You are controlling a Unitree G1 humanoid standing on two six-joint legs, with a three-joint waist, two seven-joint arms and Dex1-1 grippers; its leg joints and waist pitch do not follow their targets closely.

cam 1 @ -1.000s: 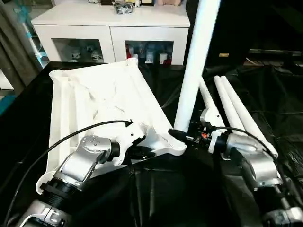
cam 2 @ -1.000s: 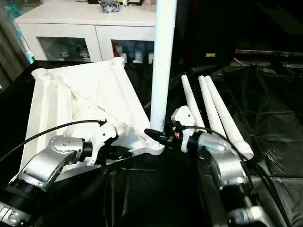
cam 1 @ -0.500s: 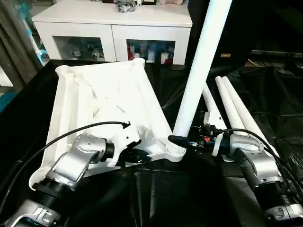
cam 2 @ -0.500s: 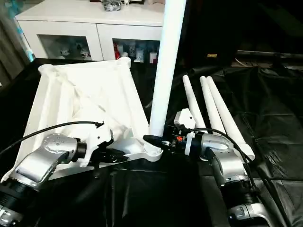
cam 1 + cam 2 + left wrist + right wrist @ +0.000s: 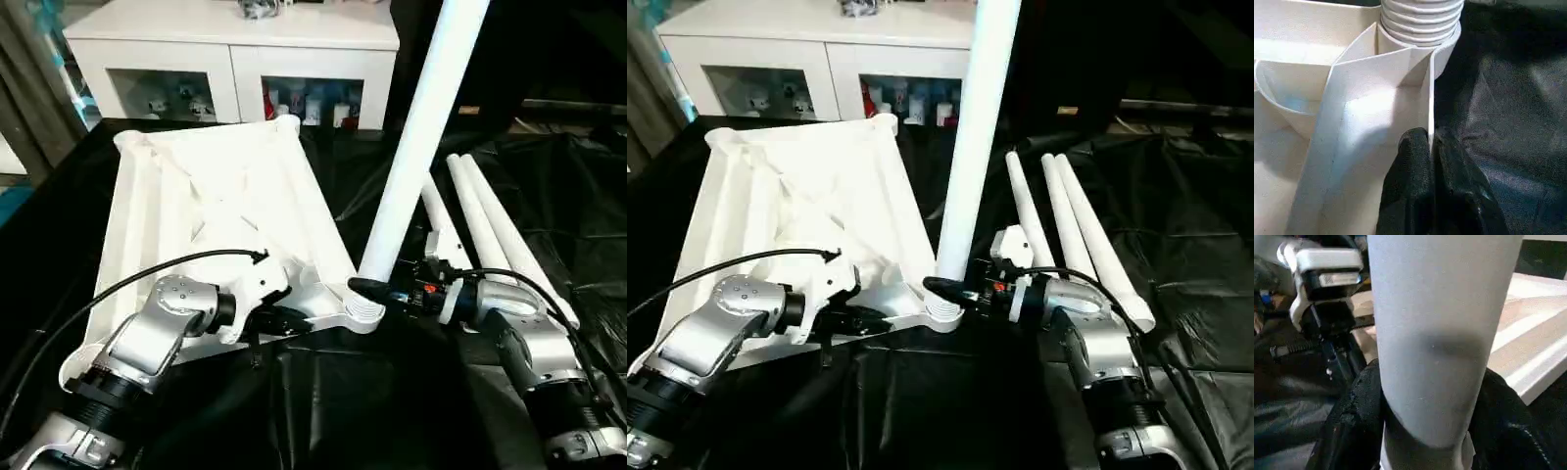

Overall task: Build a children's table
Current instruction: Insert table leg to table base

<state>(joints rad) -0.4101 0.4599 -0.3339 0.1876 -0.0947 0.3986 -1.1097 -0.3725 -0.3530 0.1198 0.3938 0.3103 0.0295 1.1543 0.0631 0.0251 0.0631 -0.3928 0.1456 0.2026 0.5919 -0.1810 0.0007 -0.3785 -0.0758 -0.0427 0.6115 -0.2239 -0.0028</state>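
Up close, left fingers (image 5: 1432, 161) pinching a tabletop (image 5: 211, 201) rib, right fingers (image 5: 1364, 401) clasping the upright leg (image 5: 416, 147).

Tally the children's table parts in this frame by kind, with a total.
Tabletop: 1
Leg standing in the near corner socket: 1
Loose legs lying on the black cloth: 3
Total: 5 parts
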